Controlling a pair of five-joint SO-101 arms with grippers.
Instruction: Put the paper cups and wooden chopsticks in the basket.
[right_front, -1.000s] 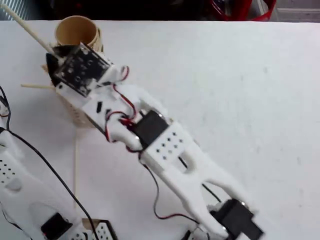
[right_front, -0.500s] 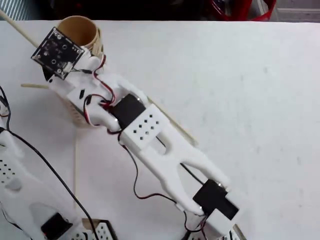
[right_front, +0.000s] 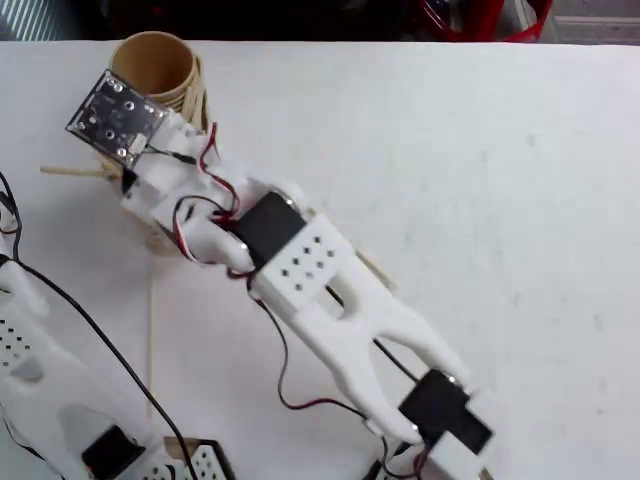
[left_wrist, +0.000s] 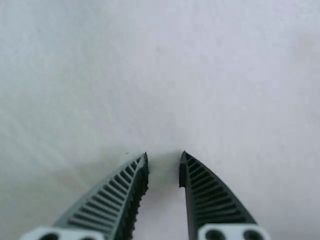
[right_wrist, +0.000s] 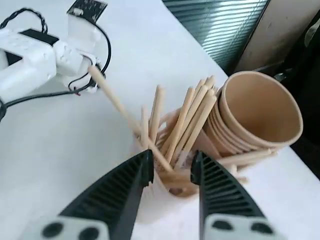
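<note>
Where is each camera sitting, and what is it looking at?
High view: fixed above the table, looking down; it shows the right arm stretched to the paper cups, and the left arm.
Left wrist view: on the left wrist, facing bare table; its own left pincer shows, open.
Right wrist view: on the right wrist, looking down at the chopsticks and cups; its own right pincer shows, open.
Shared: the high and right wrist views both show the paper cups.
</note>
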